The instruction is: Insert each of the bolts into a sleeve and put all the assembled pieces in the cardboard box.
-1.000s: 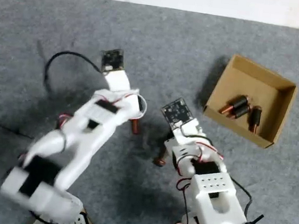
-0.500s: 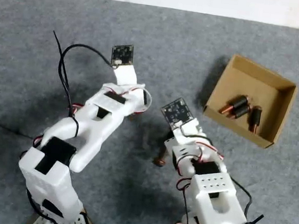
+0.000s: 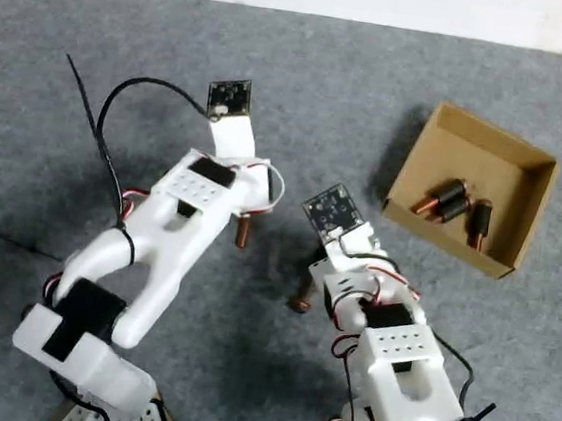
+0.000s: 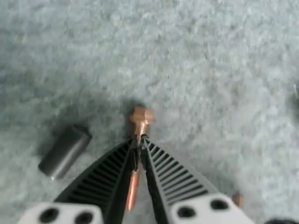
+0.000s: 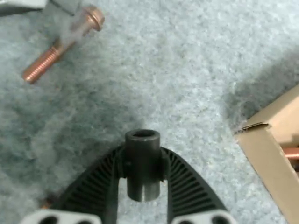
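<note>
**Left claw** (image 4: 140,140): closed tight on a copper bolt (image 4: 141,116), whose head stands out past the tips. Over the last second your left arm shifted its posture. The bolt ended only slightly farther from the right arm than it began.

**Right claw** (image 5: 142,156): clamped around a black sleeve (image 5: 142,179), open end clear of the tips. It has not moved throughout.

**Reading:** bolt and sleeve are near each other but not lined up. You likely have this insertion still to begin.

**Counter** (image 3: 98,40): one loose sleeve (image 4: 65,151), and one loose bolt (image 3: 300,301) just beside the right arm.

**Cardboard box** (image 3: 439,239): what look like three assembled pieces (image 3: 450,200) lie inside, well apart from both claws.
</note>
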